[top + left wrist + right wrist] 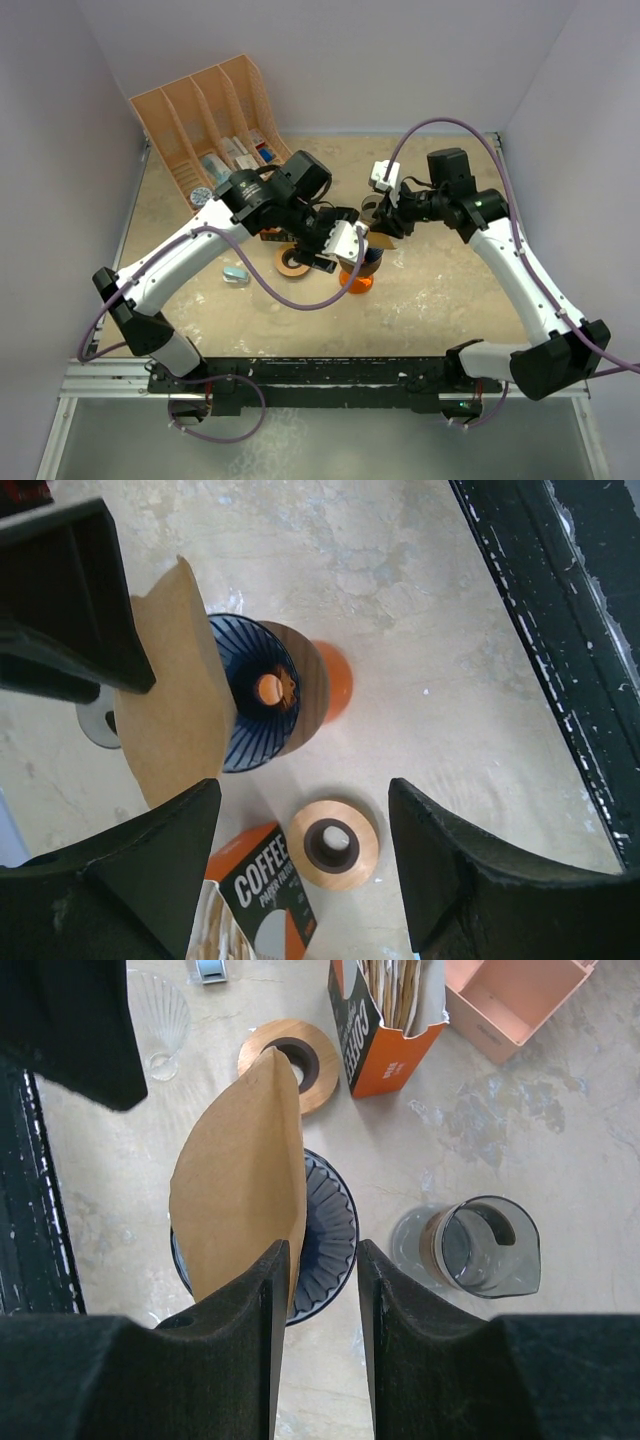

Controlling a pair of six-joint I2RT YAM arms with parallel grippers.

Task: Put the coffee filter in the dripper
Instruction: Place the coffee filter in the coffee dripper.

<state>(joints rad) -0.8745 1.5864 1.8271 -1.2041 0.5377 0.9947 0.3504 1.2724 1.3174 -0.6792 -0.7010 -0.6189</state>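
The brown paper coffee filter (240, 1180) stands flat and upright over the left part of the dark blue ribbed dripper (330, 1230), which sits on an orange base (335, 680). My right gripper (323, 1255) hovers right above the dripper. Its jaws stand a little apart, and the filter's edge lies against the left finger (272, 1290). In the left wrist view the filter (175, 695) covers the dripper's (255, 690) left side. My left gripper (303, 800) is partly open and empty beside the dripper. In the top view both grippers (345, 250) (378, 215) meet over the dripper (362, 268).
A wooden ring (335, 845) and an orange coffee filter box (255, 890) lie under the left gripper. A glass server (480, 1245) stands behind the dripper. An orange file organizer (215, 110) stands at the back left. A small blue item (235, 273) lies at the left.
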